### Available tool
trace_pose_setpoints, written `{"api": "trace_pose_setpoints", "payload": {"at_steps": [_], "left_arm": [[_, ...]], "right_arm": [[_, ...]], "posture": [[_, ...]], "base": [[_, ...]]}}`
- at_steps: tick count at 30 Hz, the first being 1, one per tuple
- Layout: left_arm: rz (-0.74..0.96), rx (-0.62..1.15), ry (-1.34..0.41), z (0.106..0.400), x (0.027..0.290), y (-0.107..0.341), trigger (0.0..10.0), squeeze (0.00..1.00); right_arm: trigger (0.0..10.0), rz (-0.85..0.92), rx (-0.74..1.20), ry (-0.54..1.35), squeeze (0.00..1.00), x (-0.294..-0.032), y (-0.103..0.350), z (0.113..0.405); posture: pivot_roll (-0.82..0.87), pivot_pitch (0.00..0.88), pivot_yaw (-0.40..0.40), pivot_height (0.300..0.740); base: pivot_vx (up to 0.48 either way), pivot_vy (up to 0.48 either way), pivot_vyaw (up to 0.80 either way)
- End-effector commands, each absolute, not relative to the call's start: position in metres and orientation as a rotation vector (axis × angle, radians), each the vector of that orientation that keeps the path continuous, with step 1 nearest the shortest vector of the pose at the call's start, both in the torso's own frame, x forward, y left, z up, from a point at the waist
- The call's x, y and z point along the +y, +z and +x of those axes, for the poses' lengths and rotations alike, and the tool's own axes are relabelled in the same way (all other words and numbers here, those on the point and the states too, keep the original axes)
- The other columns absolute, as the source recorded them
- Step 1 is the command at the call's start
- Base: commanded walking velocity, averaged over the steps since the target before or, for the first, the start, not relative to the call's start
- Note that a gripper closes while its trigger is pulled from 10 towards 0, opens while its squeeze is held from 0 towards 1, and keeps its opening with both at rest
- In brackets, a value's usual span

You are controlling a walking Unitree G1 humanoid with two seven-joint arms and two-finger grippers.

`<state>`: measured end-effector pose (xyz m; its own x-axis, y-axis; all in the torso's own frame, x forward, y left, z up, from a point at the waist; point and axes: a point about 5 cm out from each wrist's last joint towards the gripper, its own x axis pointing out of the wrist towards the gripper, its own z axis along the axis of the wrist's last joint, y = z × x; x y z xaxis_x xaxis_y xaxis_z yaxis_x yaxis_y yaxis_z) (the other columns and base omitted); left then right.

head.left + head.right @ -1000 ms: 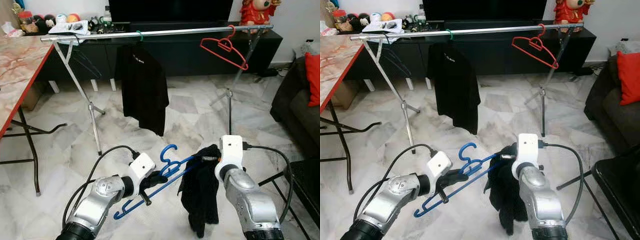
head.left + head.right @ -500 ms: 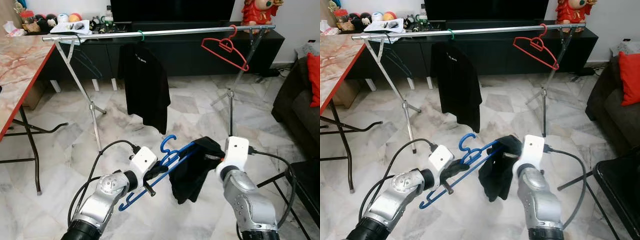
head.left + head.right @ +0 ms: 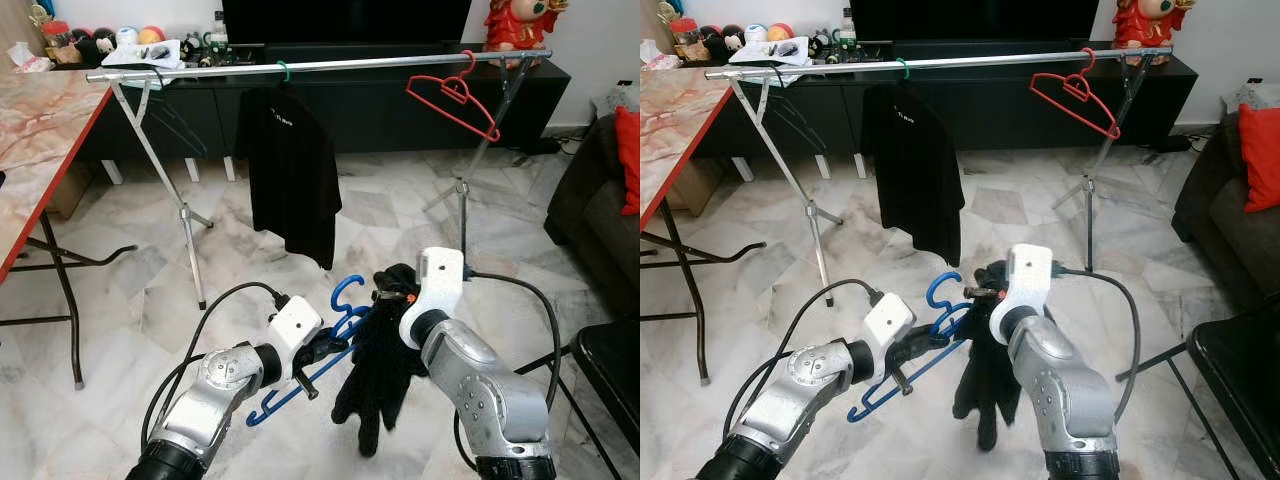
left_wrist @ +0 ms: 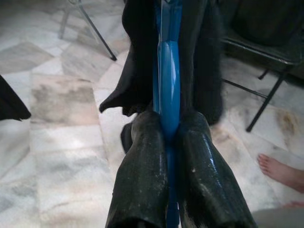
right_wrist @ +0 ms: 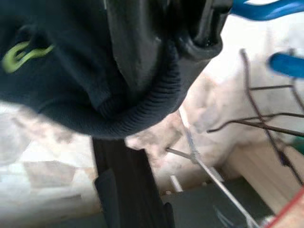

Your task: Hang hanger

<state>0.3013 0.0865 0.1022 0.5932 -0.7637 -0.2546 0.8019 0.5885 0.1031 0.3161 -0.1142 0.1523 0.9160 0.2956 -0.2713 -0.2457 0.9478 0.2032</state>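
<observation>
— Hanger position?
— Blue hanger [image 3: 318, 345] was low over the floor, well short of the rail [image 3: 300, 67], clamped in the left pincer [image 4: 164, 142].
— Right pincer [image 3: 392, 297]?
— Closed on the black garment [image 3: 378, 385] draped beside the hanger.

Home living room, sofa [image 3: 590, 215], television cabinet [image 3: 400, 100] (marble floor)

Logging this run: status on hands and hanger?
Left hand clamped on blue hanger. Right hand gripping black garment at hanger. Rail ahead, not reached.
</observation>
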Motion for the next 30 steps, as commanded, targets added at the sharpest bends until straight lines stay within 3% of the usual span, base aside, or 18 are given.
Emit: {"api": "trace_pose_setpoints", "payload": {"at_steps": [1, 7, 20, 30], "left_arm": [[0.215, 0.186, -0.945, 0.297, 0.084, 0.103, 10.0, 0.0], [0.232, 0.21, -0.944, 0.296, 0.093, 0.099, 10.0, 0.0], [0.254, 0.226, -0.932, 0.297, 0.101, 0.098, 10.0, 0.0], [0.304, 0.333, -1.153, 0.277, 0.104, 0.092, 10.0, 0.0]], "right_arm": [[10.0, 0.125, 0.266, 0.26, 0.0, -0.118, 0.158, 0.318], [10.0, -0.011, 0.252, 0.131, 0.0, -0.147, 0.155, 0.326], [10.0, -0.159, 0.294, 0.087, 0.0, -0.167, 0.139, 0.327], [10.0, -0.216, 0.319, 0.115, 0.0, -0.173, 0.131, 0.329]], "posture": [[-0.02, 0.123, -0.012, 0.74], [-0.02, 0.118, -0.011, 0.74], [-0.02, 0.122, -0.012, 0.74], [-0.02, 0.127, -0.013, 0.74]], "base": [[0.0, 0.0, 0.0], [0.0, 0.0, 0.0], [0.0, 0.0, 0.0], [0.0, 0.0, 0.0]]}}
